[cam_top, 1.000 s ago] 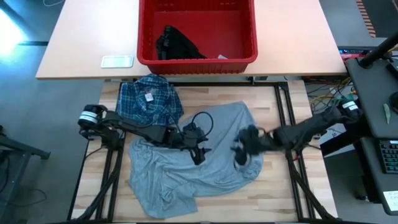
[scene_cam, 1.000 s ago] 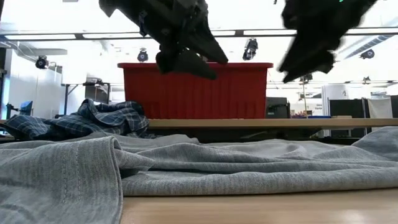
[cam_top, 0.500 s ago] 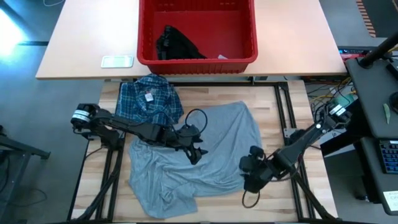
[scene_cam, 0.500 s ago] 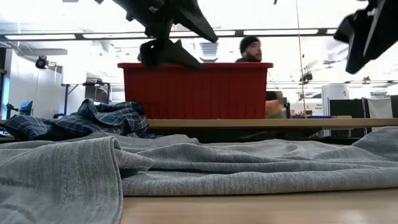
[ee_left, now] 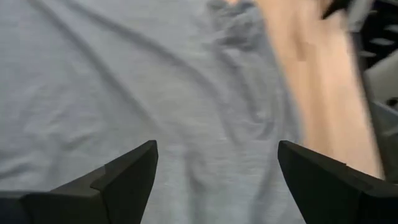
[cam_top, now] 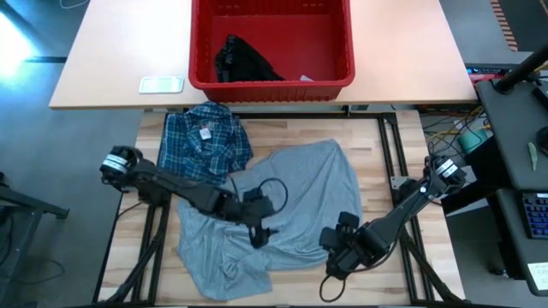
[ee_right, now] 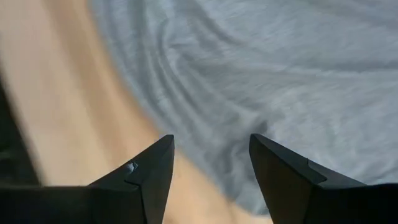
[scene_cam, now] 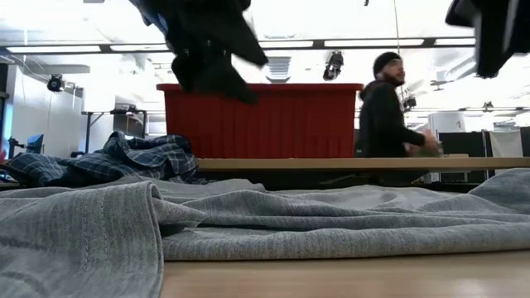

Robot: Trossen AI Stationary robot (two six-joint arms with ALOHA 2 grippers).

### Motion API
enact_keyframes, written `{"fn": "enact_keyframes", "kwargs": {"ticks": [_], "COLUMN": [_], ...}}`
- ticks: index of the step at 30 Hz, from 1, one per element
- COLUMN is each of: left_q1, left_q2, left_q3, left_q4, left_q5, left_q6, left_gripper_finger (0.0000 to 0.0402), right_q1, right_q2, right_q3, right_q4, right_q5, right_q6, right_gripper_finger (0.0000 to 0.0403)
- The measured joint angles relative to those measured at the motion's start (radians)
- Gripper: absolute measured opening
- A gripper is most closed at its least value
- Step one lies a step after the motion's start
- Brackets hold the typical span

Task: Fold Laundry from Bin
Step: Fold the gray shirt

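Observation:
A light grey T-shirt (cam_top: 282,201) lies spread and rumpled on the wooden table. Beside its far left corner sits a bunched blue-and-white plaid shirt (cam_top: 205,141). Behind them, the red bin (cam_top: 334,77) holds a small black garment (cam_top: 244,60). My left gripper (cam_top: 259,233) (ee_left: 217,155) hangs open above the T-shirt's middle left. My right gripper (cam_top: 336,254) (ee_right: 211,146) is part open above the T-shirt's near right edge, where the cloth meets bare wood. Neither has anything between its fingers.
A small white flat object (cam_top: 161,84) lies on the far table to the bin's left. Bare wood (cam_top: 385,274) shows at the near right. A person (scene_cam: 385,108) stands in the room beyond the bin. A desk with a keyboard (cam_top: 535,214) stands off the table's right.
My right gripper has swung from above the T-shirt's right part toward the near edge, tipping to point more steeply down, and now hangs over the shirt's near right edge. My left gripper has shifted a little toward the near edge. A person has walked across the room behind the bin.

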Motion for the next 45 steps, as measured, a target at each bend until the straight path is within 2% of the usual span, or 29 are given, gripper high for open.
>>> {"fn": "enact_keyframes", "kwargs": {"ticks": [3,8,13,17,23,27,32,35,41,45], "left_q1": [-0.041,-0.066,-0.097,-0.106,-0.104,-0.113,-0.138,-0.136,-0.12,-0.122], "left_q2": [0.007,0.009,0.042,0.087,0.174,0.263,0.364,0.408,0.429,0.429], "left_q3": [0.009,0.023,0.023,0.023,0.058,0.139,0.279,0.331,0.35,0.321], "left_q4": [0.041,0.069,0.104,0.211,0.332,0.324,0.202,0.208,0.239,0.251], "left_q5": [-0.001,-0.004,-0.006,-0.004,-0.005,0.026,0.031,0.045,0.02,-0.019], "left_q6": [-0.001,0.005,0.13,0.171,0.167,0.179,0.209,0.208,0.196,0.186], "left_gripper_finger": [0.0316,0.0316,0.0316,0.0316,0.0316,0.0316,0.0316,0.0316,0.0316,0.0316], "right_q1": [0.006,0.041,0.143,0.166,0.17,0.176,0.18,0.18,0.187,0.195], "right_q2": [0.006,0.01,0.039,0.059,0.072,0.074,0.074,0.074,0.092,0.094], "right_q3": [0.044,0.048,0.055,0.097,0.099,0.068,0.058,0.058,0.05,0.018], "right_q4": [-0.016,-0.048,-0.104,-0.149,-0.192,-0.175,-0.17,-0.159,-0.138,-0.125], "right_q5": [-0.031,-0.068,-0.122,-0.201,-0.204,-0.204,-0.198,-0.165,-0.099,-0.096], "right_q6": [0.01,0.092,0.226,0.219,0.152,0.174,0.18,0.185,0.187,0.213], "right_gripper_finger": [0.0217,0.0266,0.0297,0.0299,0.0298,0.0293,0.0286,0.0286,0.0293,0.029]}}
